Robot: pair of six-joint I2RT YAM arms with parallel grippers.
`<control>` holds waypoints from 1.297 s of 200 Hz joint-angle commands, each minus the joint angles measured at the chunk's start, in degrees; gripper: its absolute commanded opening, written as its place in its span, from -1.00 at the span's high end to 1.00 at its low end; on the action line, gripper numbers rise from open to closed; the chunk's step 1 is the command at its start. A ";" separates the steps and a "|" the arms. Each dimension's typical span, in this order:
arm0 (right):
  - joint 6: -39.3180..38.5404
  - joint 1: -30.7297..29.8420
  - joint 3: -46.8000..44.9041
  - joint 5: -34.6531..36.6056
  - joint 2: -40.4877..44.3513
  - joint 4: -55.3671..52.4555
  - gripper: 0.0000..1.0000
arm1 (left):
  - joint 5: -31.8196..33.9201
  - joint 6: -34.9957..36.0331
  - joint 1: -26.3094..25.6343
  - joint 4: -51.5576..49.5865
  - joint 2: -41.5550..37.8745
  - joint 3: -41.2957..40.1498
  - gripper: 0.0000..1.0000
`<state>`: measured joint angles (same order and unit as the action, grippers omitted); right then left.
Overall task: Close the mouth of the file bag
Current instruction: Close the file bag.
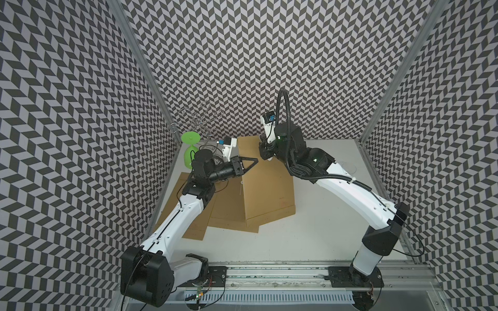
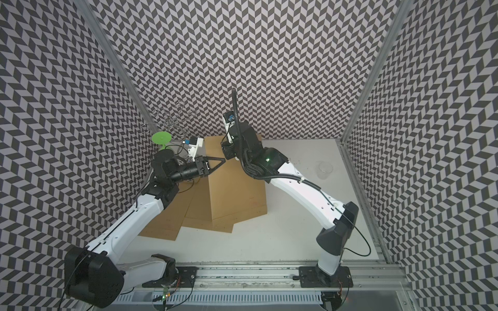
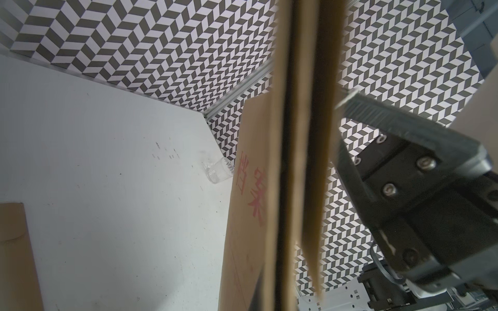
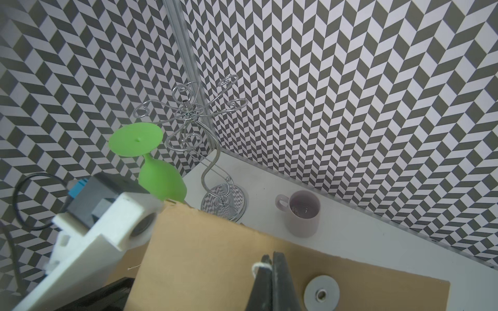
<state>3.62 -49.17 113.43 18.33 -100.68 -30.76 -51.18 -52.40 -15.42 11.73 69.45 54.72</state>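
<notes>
In both top views we find the file bag, brown kraft paper, held up above a fanned stack of other brown bags in the left half of the bench. Its far end reaches the far edge. The left pincer lies across the bag's left side near that end, its fingers pressed together. The right pincer reaches out nearly level at the same end, mostly hidden under its own wrist. A wire rack stands in the far left corner with a green goblet hung upside down on it. A clear glass sits near the right edge.

From the left wrist we look along the file bag edge-on, with red characters on its face and blurred paper layers close to the lens. One ribbed finger meets the paper and the other is hidden behind it, so we read the left pincer as pinching the bag. The clear glass sits beyond on the bench.

From the right wrist, the right pincer has its fingers pressed together, pinching a white string over the file bag, near a grey disc on the paper. The bag's corner overlaps the base of the wire rack. A pale mug stands by the far edge.
</notes>
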 commanded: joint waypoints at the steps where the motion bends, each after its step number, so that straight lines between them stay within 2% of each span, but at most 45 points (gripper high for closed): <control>1: -1.04 0.19 0.49 1.92 0.72 2.74 1.00 | 0.14 -0.35 -0.40 2.99 -1.98 -0.40 1.00; 80: 0.05 5.25 -6.44 1.11 6.17 5.02 1.00 | -2.50 -5.12 0.11 8.16 -2.72 -1.91 1.00; 147: 0.69 7.96 -7.25 -1.62 5.33 7.42 1.00 | -4.81 -13.25 0.22 17.11 -3.77 -8.36 1.00; 191: 1.04 8.44 -4.43 -4.41 3.82 7.12 1.00 | -4.27 -12.11 0.83 16.05 -3.76 -10.06 1.00; 259: 1.24 8.46 -4.48 -4.09 2.60 7.39 1.00 | -5.69 -12.31 0.85 16.72 -3.37 -10.57 1.00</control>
<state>4.16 -41.04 107.20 14.55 -97.01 -26.92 -55.09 -64.40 -14.70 26.26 66.89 44.88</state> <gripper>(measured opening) 0.047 0.053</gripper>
